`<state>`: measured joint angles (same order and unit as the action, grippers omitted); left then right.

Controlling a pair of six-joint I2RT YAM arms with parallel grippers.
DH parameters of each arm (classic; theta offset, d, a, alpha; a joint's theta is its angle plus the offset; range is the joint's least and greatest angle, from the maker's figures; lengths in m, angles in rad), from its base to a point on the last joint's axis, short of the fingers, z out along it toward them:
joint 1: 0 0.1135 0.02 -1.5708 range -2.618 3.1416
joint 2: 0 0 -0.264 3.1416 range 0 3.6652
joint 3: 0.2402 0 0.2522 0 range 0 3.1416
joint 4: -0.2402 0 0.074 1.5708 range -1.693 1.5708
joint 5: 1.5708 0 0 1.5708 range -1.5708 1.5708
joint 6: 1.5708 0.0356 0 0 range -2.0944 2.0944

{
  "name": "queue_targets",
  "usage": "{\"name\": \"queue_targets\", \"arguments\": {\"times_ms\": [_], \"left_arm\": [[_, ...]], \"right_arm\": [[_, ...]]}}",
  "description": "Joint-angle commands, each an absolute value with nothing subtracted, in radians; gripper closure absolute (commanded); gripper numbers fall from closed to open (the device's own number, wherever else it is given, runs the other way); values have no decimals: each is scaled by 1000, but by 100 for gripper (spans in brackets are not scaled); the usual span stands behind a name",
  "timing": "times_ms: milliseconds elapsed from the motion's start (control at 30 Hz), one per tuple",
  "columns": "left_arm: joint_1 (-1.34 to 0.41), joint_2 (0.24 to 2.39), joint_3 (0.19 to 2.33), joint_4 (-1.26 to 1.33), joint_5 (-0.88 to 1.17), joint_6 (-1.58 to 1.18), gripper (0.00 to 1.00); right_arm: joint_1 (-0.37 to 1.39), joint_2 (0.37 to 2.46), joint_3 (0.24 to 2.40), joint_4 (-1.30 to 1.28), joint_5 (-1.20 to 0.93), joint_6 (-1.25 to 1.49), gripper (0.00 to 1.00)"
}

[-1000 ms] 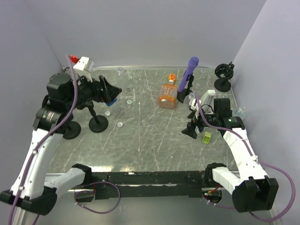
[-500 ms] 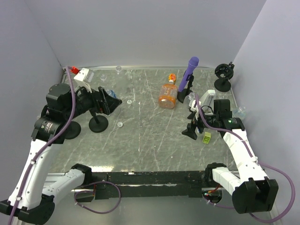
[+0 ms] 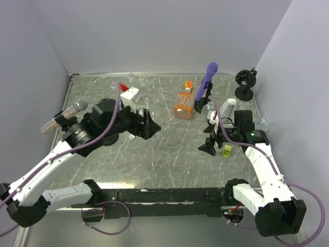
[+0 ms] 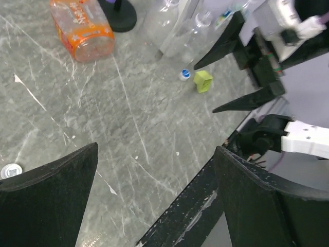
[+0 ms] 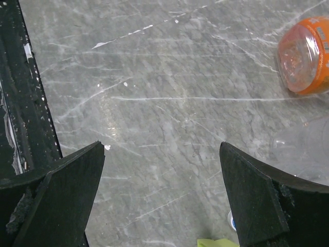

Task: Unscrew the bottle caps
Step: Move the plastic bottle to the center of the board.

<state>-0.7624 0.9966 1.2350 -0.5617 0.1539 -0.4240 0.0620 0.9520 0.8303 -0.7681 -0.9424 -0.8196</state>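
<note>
Top view: left gripper (image 3: 146,123) has swung from over the table's back left to mid-table, jaws spread, empty. Right gripper (image 3: 208,138) has barely shifted, also spread and empty. Squarish orange bottle (image 3: 183,105) lies on the scratched grey marbled table (image 3: 169,154).
Left wrist: round blue cap (image 4: 184,75) just beside yellow-green block (image 4: 203,81); white cap (image 4: 9,170) at the left edge.
Right wrist: clear bottle (image 5: 303,149) below the orange one.

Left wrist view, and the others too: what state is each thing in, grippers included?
Left gripper: open, empty.
Right gripper: open, empty.
Squarish orange plastic bottle: lying on its side.
Small blue-and-white round cap: off, loose on the table beside the yellow-green block.
Small white round cap: off, loose on the table.
Purple microphone-like stick: leaning in its black stand.
</note>
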Motion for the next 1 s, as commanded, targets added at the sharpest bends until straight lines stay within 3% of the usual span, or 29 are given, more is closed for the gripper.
{"name": "queue_targets", "arguments": {"times_ms": [0,367,967], "left_arm": [[-871,1037,1247,-591,-50,-449,3],[-1012,974,1126,-581,-204,-587,3],[-1111,1088,1184,-591,-235,-615,3]], "right_arm": [[78,917,867,-773,-983,-842,1],[127,894,868,-770,-959,-842,1],[137,868,859,-759,-940,-842,1]]}}
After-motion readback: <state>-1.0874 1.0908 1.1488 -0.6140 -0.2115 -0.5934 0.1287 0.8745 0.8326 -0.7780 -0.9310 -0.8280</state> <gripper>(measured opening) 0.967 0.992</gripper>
